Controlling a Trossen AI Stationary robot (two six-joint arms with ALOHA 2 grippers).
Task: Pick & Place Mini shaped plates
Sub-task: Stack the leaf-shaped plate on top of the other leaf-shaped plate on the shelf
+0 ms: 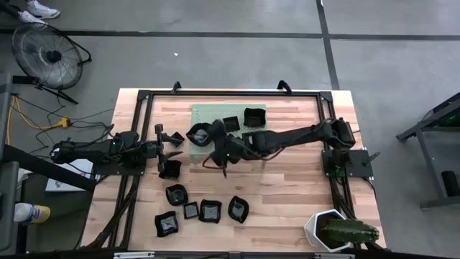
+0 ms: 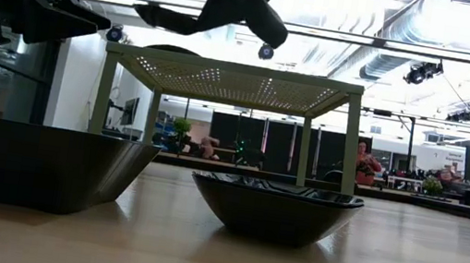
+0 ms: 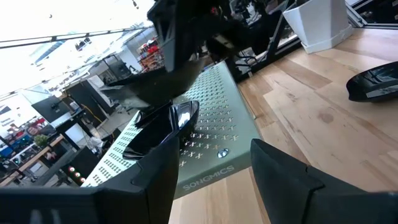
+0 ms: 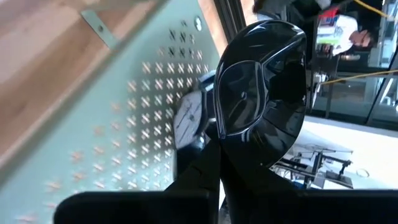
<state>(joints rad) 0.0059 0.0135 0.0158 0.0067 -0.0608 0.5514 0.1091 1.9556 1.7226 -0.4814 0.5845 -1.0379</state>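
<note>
Several small glossy black plates lie on the table's near part, among them one [image 1: 176, 194] and another [image 1: 238, 208]; one more [image 1: 170, 169] rests just near of my left gripper. Two square ones [image 1: 253, 115] sit on the green perforated shelf [image 1: 215, 111]. My right gripper [image 1: 210, 140] reaches in from the right and is shut on a rounded plate [image 1: 200, 134] above the shelf's near left corner. Beneath it another plate [image 3: 165, 127] rests on the shelf top. My left gripper [image 1: 169, 140] hangs open beside the shelf's left end, touching nothing. My right gripper holds the rounded plate by its rim [image 4: 214, 127], on the side toward the gripper. The fingers [image 4: 199, 168] come at it at a downward slant from the table's right. The plate [image 2: 166, 17] is lifted clear above the shelf top, tilted. The gripper hides the exact finger placement.
A white hexagonal pot [image 1: 323, 226] with a cactus stands at the near right corner. The shelf stands on thin legs [image 2: 351, 144] with open space beneath. Black frame rails [image 1: 136, 144] run along the table's edges. Bare wood lies right of the near plates.
</note>
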